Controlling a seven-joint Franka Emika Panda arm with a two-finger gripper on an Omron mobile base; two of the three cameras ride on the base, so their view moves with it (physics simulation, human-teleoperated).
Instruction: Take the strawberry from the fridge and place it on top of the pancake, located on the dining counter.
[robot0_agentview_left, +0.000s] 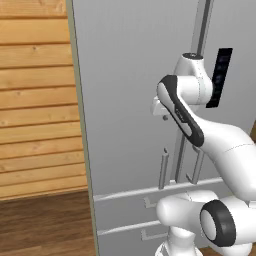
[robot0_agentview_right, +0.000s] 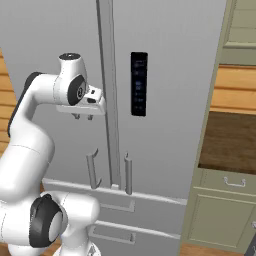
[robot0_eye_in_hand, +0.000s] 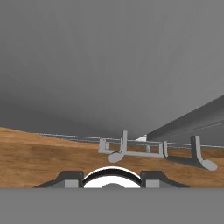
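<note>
Even, soft rendered light, sharp throughout; the fridge (robot0_agentview_left: 130, 100) door shades darker in the hand view.

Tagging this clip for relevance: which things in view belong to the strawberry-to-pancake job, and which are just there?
Belongs to the job:
- fridge, both upper doors shut, handles untouched
- tool, pointing down in front of the left door, holding nothing

Just there:
- dark control panel on the right door
- wood-plank wall
- lower cabinet right of the fridge
</note>
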